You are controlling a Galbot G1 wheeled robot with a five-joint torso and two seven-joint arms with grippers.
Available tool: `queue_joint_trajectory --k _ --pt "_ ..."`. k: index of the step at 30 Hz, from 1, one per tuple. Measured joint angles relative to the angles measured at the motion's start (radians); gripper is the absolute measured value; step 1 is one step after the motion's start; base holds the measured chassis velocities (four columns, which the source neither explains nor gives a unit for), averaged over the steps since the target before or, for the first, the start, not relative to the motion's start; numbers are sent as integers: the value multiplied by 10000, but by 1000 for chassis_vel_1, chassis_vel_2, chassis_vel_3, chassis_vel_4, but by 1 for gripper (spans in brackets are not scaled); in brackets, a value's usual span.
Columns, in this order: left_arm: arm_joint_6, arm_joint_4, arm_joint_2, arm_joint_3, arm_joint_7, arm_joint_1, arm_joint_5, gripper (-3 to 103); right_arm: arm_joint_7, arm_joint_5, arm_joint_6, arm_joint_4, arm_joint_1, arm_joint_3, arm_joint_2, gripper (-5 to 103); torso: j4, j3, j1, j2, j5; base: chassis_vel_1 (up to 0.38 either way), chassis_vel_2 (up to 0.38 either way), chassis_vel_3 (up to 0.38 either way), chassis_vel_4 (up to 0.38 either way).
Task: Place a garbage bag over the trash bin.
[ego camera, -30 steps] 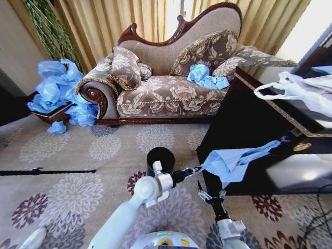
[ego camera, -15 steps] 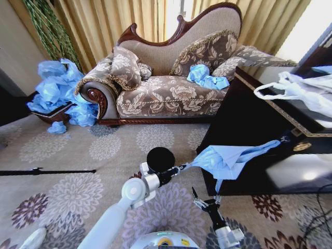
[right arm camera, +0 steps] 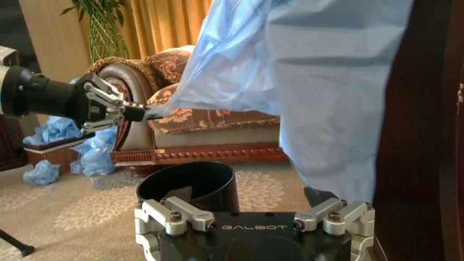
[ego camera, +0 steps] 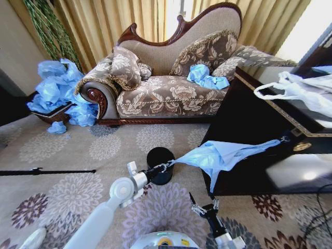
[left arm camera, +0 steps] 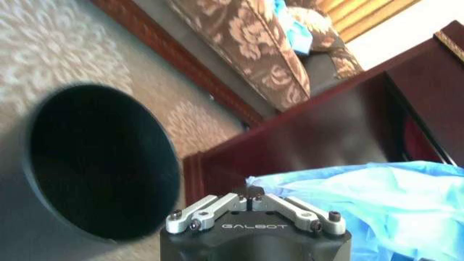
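Observation:
The light blue garbage bag (ego camera: 218,155) hangs stretched in the air, its far tip caught at the dark cabinet's front (ego camera: 282,139). My left gripper (ego camera: 166,167) is shut on the bag's near corner, just right of and above the small black trash bin (ego camera: 158,155) standing on the carpet. The left wrist view has the bin's open mouth (left arm camera: 101,163) beside the closed fingers and the bag (left arm camera: 370,201). My right gripper (ego camera: 203,206) is open, low, below the hanging bag and apart from it. In the right wrist view the bag (right arm camera: 326,81) hangs above the bin (right arm camera: 188,187).
The dark glossy cabinet (ego camera: 249,124) stands close on the right with a white handled bag (ego camera: 295,91) on top. A patterned sofa (ego camera: 166,93) lies behind with blue bags (ego camera: 205,78) on it. More blue bags (ego camera: 57,91) pile at the left. A black rod (ego camera: 46,171) lies on the carpet.
My left gripper has drawn the bag's corner leftward to the bin, stretching the film longer. My right gripper has moved a little to the left.

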Motion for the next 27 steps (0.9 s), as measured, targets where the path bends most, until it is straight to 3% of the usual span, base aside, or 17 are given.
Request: queue_joint_trajectory --k 6,27 --pt "50 243 439 -762 279 -36 144 0 -39 110 73 -184 41 71 -13 100 1 0 0 0 0 0 0 0 0" --pt "-74 521 1510 -1874 1207 -897 563 0 164 459 118 -340 394 228 -64 100 -1 0 0 0 1 0 0 0 0"
